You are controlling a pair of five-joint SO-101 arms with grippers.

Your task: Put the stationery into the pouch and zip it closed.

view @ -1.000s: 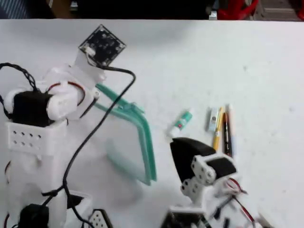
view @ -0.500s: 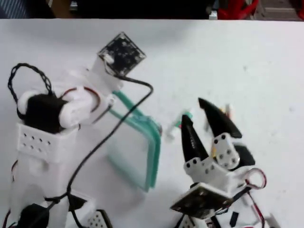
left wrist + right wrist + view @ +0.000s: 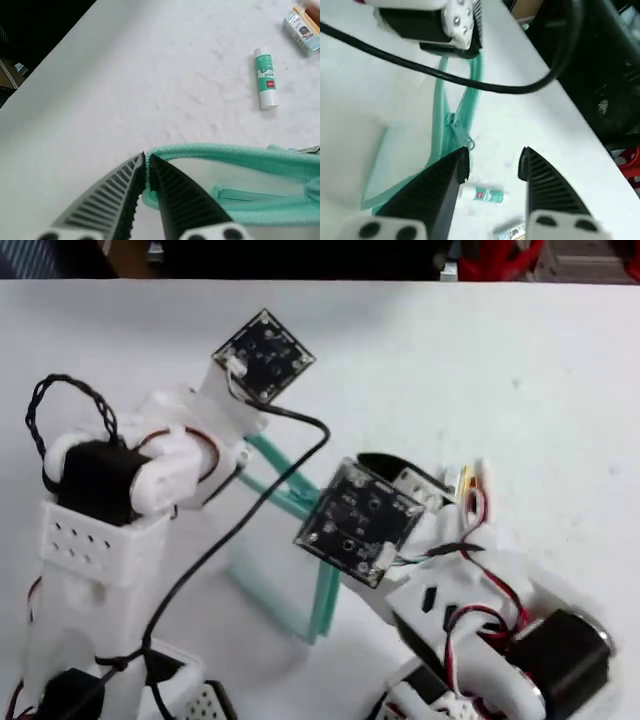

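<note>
The clear pouch [image 3: 285, 570] with a teal zipper edge [image 3: 225, 152] lies at mid-table, one side raised. My left gripper [image 3: 146, 166] is shut on the end of that zipper edge. Open over the table beside the pouch [image 3: 440, 115] is my right gripper [image 3: 492, 161], with the green-and-white glue stick [image 3: 482, 194] lying just below its fingertips. The glue stick [image 3: 265, 77] rests flat on the table, apart from the pouch. Pens [image 3: 470, 478] lie to the right of the pouch, partly hidden by the right arm.
A small boxed item [image 3: 301, 25] lies beyond the glue stick, next to the pens. The left arm's black cable [image 3: 210, 540] hangs across the pouch. The right arm's camera board [image 3: 360, 520] covers the pouch's right edge. Open white table stretches to the back and right.
The right arm has swung up and left toward the pouch, now covering the glue stick from above. The left arm has shifted slightly right with the pouch edge.
</note>
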